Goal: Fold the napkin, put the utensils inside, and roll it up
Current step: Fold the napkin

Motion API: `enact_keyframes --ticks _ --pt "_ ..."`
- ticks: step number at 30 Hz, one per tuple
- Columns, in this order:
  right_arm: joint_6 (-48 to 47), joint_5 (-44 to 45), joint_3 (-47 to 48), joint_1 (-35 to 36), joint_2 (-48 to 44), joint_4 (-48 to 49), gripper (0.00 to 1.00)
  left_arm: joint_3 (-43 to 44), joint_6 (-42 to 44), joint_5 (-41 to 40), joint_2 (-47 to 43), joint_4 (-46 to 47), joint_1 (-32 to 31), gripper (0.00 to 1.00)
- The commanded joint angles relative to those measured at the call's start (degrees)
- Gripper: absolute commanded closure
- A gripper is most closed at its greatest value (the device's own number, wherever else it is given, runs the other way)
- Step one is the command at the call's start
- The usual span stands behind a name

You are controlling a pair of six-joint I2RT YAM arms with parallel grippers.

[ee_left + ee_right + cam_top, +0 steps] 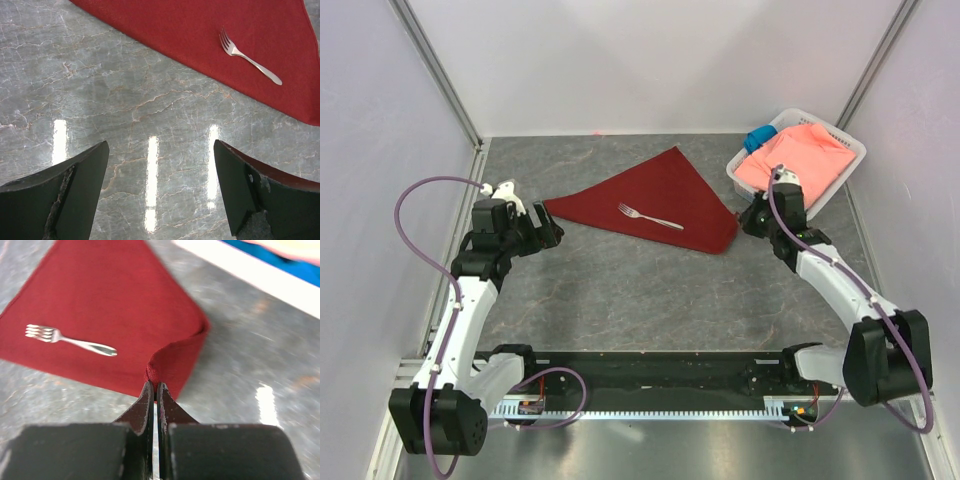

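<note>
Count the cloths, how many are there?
3. The dark red napkin lies on the table; the pink cloth and the small blue cloth are in the white basket. More may hide underneath.

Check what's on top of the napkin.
One fork lies on the napkin, near its front edge. The right gripper pinches its raised right corner. Anything between or under the folded layers is hidden.

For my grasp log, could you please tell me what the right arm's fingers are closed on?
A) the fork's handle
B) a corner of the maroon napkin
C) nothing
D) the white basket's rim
B: in the right wrist view the right gripper pinches a raised corner of the napkin between its fingers; the fork lies apart.
</note>
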Motion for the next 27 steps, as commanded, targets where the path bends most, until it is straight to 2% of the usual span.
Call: enact_keyframes --ticks 1,16,27 --pt "-0.2 1.5 5.1 4.0 5.1 2.1 1.00 -0.2 1.5 1.0 -1.1 1.0 -0.2 0.07" --pt "5.4 0.7 18.7 18.4 27.3 14.3 1.00 -0.3 1.5 1.2 -0.8 1.0 -0.4 0.07" --pt "8.2 -2.0 30.9 23.1 40.1 17.1 1.00 -0.2 1.6 1.4 -0.5 1.0 -0.5 0.07"
